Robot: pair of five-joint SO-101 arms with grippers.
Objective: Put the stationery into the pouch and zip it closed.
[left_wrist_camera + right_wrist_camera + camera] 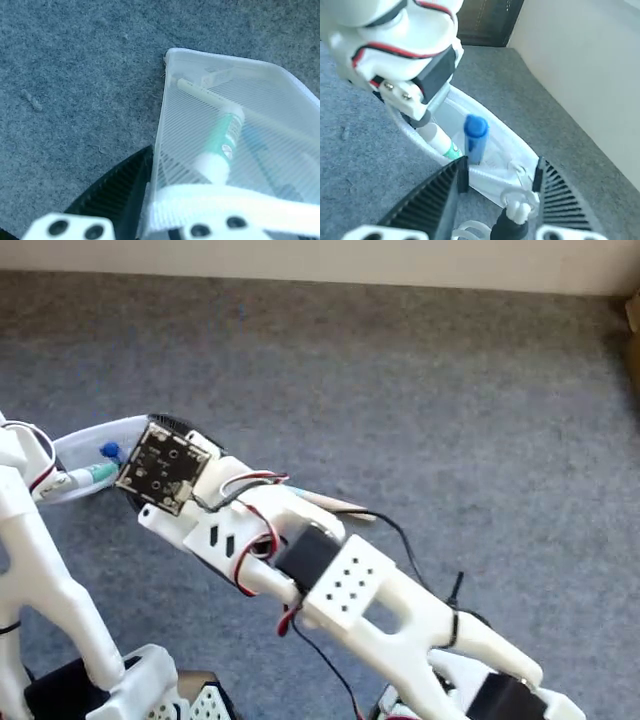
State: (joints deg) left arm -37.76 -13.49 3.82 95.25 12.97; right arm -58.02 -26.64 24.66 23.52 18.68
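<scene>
At far left of the high view, the left arm's white links stand at the edge of the grey desk (450, 390). The left gripper (150, 205) is clamped on the rim of the pouch (260, 115). In its wrist view one black ribbed finger (117, 192) lies outside the mesh wall and the other is hidden behind the pouch's white rim. The pouch is translucent white mesh, at the left side of the desk between the two grippers, its mouth open and the zip not drawn. Inside it a green-and-white pen (225, 135) lies slantwise, its white end close to the left gripper. Beside that, in the right wrist view, a blue-capped pen (476, 135) stands cap-up in the opening, touching or nearly touching the green one; cannot tell which. More pale items show through the mesh, too faint to name. Moving right, the right gripper (501, 167) sits over the pouch's other end. Its black fingers (437, 197) are spread wide, one on each side of the pouch's end, gripping nothing. In the high view the right arm runs from lower right up to the pouch, its wrist circuit board (165, 468) covering the pouch's right part. Along the right of the right wrist view runs a pale wall (580, 75).
</scene>
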